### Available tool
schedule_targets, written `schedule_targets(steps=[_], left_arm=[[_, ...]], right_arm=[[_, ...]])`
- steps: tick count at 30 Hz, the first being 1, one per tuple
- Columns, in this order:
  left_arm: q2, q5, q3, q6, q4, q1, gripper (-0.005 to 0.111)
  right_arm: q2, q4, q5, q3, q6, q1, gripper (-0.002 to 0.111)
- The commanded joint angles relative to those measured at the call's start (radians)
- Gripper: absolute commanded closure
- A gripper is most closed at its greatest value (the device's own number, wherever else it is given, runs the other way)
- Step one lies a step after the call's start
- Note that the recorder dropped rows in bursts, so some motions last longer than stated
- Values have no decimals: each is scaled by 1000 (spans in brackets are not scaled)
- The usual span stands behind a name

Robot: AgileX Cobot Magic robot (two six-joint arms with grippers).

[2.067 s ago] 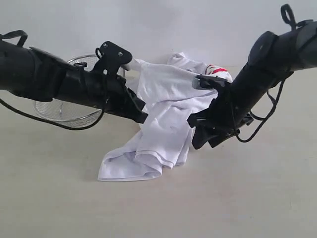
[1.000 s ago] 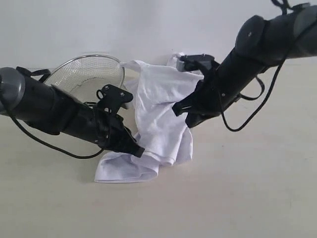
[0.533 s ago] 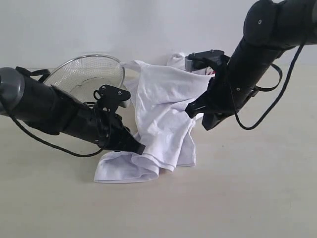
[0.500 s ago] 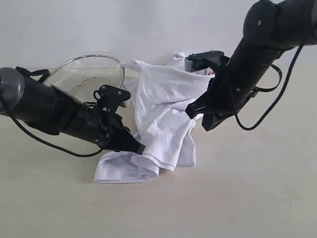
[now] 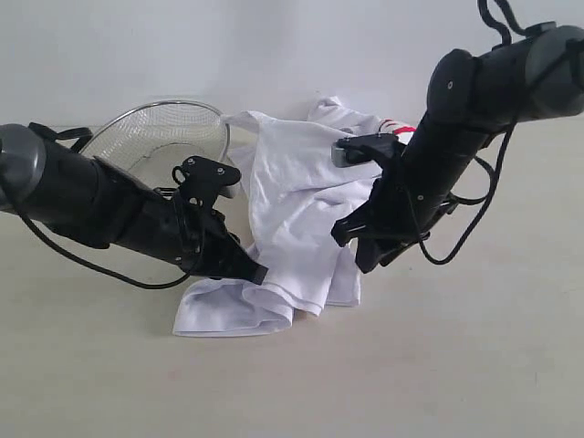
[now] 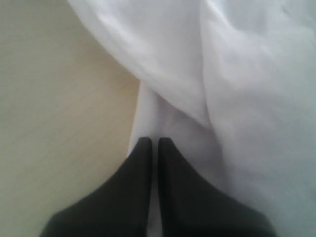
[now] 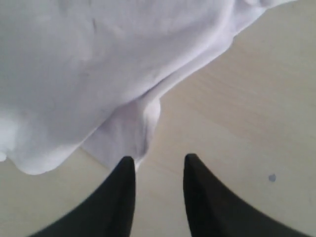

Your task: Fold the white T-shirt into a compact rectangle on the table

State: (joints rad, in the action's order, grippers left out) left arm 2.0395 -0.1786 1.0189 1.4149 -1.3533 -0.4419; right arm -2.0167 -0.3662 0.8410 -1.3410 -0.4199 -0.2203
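The white T-shirt point(image 5: 301, 196) lies crumpled on the table point(image 5: 456, 365), its upper part heaped near the basket, with red lettering point(image 5: 398, 126) showing at the back right. My left gripper point(image 5: 256, 272) sits low at the shirt's left side. In the left wrist view that gripper point(image 6: 154, 141) is shut with a thin strip of the T-shirt point(image 6: 237, 89) between its fingers. My right gripper point(image 5: 351, 253) hangs at the shirt's right edge. In the right wrist view it point(image 7: 158, 159) is open over bare table point(image 7: 237, 98), and a T-shirt corner point(image 7: 131, 128) lies just beyond one fingertip.
A round wire-mesh basket point(image 5: 164, 137) stands tilted at the back left, behind my left arm and touching the shirt's upper edge. A pale wall closes off the back. Bare tabletop stretches along the front and right.
My right arm has come down and slightly left. The left arm came down earlier and is now still.
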Motion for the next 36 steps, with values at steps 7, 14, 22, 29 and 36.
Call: schedule_targets(steps=[7,14,22,29,36], left_arm=[[9,10,-18,-10,9,-1,102],[9,10,-18,-10,9,-1,102],[9,10,-18,-10,9,-1,102],[9,10,-18,-10,9,-1,102],[9,22,-18,-10,9,-1,102]], right_arm=[[-21,-48,-44,2,-36,1,59],[-52,-86,-60,2,-44,1,60],[-92,-290,-87,2,-190,-1,60],[-120,-284,-164,2,-200,-2,110],[-3,-141,-115,2,-159,5,109]])
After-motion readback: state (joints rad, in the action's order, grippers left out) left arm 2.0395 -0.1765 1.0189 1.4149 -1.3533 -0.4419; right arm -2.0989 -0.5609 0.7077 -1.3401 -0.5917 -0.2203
